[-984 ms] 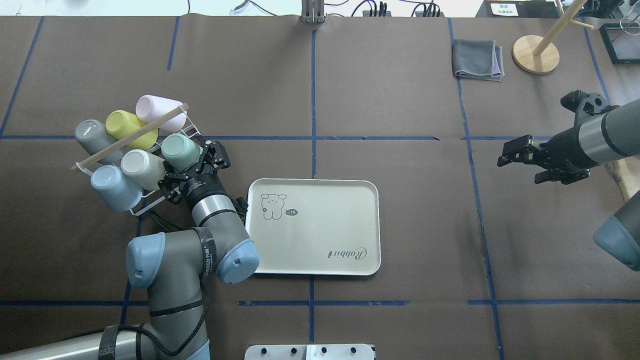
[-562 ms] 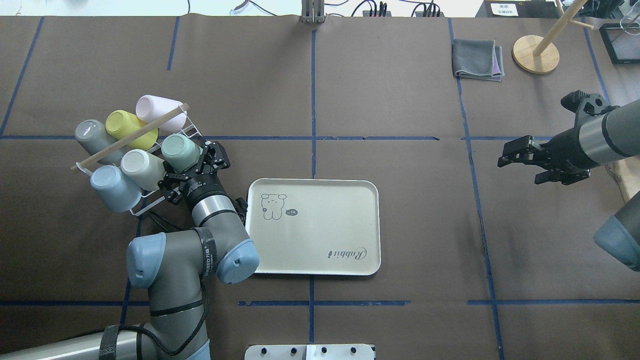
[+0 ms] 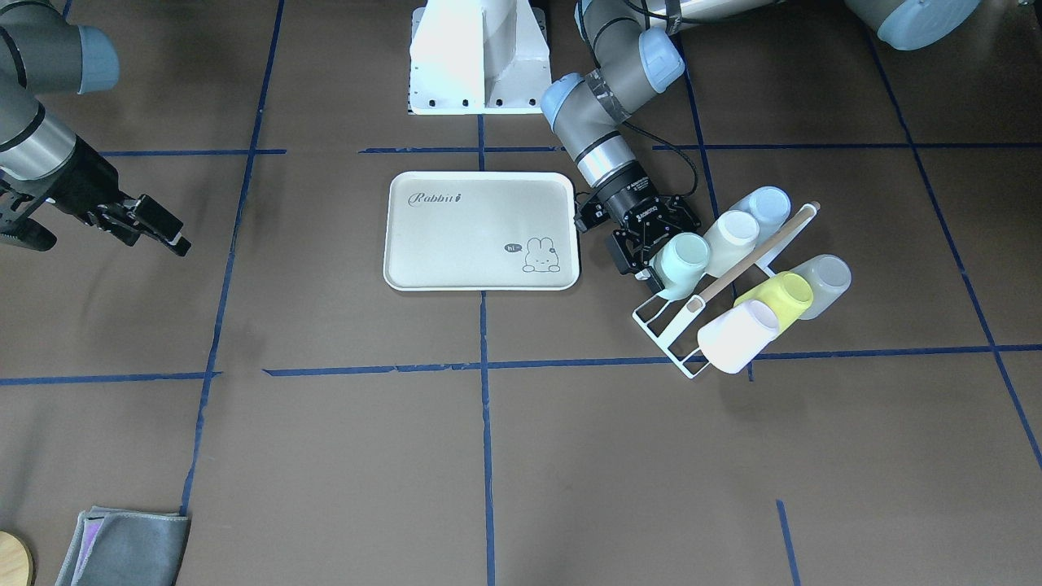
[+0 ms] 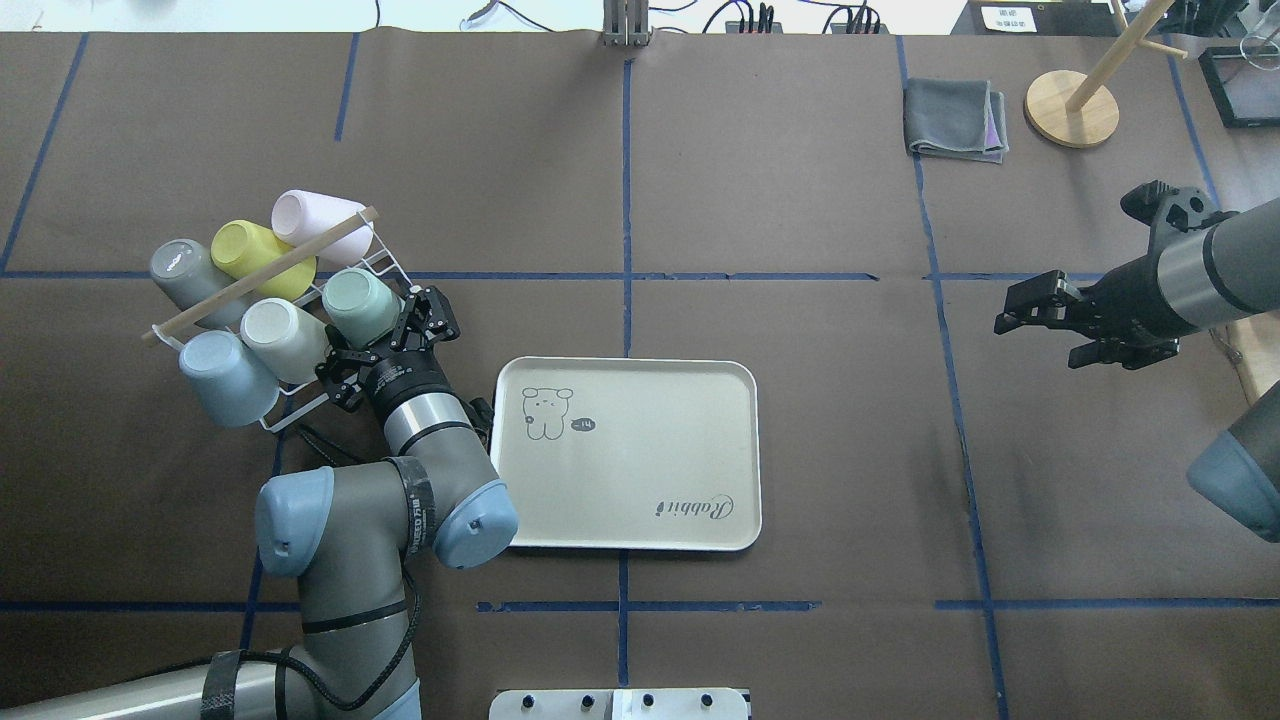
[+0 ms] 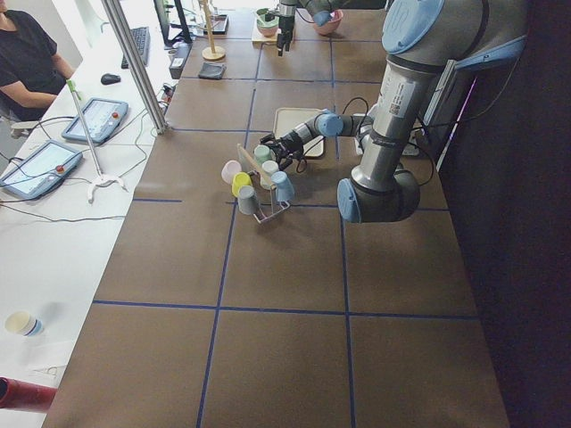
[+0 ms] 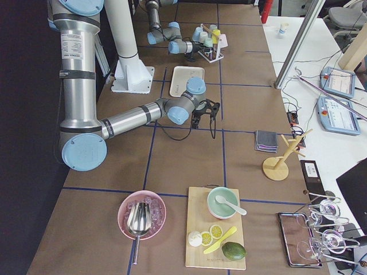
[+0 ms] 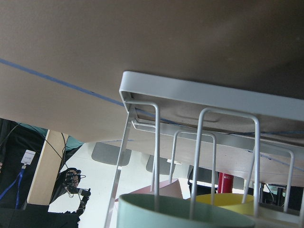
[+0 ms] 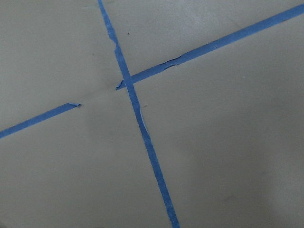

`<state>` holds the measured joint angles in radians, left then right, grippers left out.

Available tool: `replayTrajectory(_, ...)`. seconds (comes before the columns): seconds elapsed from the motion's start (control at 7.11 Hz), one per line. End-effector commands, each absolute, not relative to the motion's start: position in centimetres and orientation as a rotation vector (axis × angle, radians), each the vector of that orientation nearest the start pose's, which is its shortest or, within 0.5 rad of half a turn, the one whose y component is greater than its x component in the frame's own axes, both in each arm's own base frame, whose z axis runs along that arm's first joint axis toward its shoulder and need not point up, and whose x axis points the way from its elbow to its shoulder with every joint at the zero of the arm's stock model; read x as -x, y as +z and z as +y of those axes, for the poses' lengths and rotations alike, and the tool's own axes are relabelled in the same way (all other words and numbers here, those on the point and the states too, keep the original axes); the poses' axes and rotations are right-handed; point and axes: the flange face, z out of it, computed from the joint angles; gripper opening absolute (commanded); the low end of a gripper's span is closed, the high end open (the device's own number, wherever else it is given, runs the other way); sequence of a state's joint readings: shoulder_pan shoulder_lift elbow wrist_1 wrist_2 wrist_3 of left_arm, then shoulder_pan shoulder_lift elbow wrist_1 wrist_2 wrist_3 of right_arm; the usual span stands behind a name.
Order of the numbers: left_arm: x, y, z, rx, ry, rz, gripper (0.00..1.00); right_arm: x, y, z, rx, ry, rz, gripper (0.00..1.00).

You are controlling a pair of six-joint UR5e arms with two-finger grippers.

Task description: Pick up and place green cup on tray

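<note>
Mint-green plastic sat between spread fingers: the green cup (image 4: 360, 298) lay tilted on the white wire rack (image 4: 385, 262), near the tray (image 4: 740, 450) but not on it. Over the last second almost nothing had moved; the left gripper (image 4: 382, 322) had only shifted a touch along the cup. Its jaws looked wide, one on either side of the cup, with no firm squeeze that could be made out. By that sign the grasp was probably still being lined up and the lift off the rack not begun. The right gripper (image 4: 1010, 315) hung well apart over the table (image 4: 800, 200); whether its fingers were spread or together could not be told.
</note>
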<state>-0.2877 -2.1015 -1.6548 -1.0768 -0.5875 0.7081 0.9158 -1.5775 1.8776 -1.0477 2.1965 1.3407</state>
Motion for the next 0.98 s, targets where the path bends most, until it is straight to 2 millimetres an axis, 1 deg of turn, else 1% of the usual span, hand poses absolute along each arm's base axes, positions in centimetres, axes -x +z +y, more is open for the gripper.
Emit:
replayTrajectory(0.0, -55.64, 34.55, -38.95, -0.44, 1.756, -1.059, 1.0, 24.49, 45.32, -44.19, 0.065, 0.372, -0.991, 1.0)
replayTrajectory(0.28, -55.62, 34.17, -38.94, -0.446, 1.755, -1.056, 0.98, 24.53, 45.4, -44.12, 0.067, 0.371, -0.989, 1.0)
replayTrajectory(0.42, -55.41, 34.63, -39.08, -0.434, 1.758, -1.06, 0.95, 24.54, 45.39, -44.1, 0.068, 0.37, -0.99, 1.0)
replayTrajectory(0.7, -55.3, 34.72, -39.05, -0.431, 1.763, -1.063, 0.9, 24.57, 45.31, -44.13, 0.069, 0.37, -0.992, 1.0)
replayTrajectory(0.84, -55.27, 34.31, -39.13, -0.437, 1.759, -1.058, 0.86, 24.61, 45.31, -44.18, 0.069, 0.37, -0.992, 1.0)
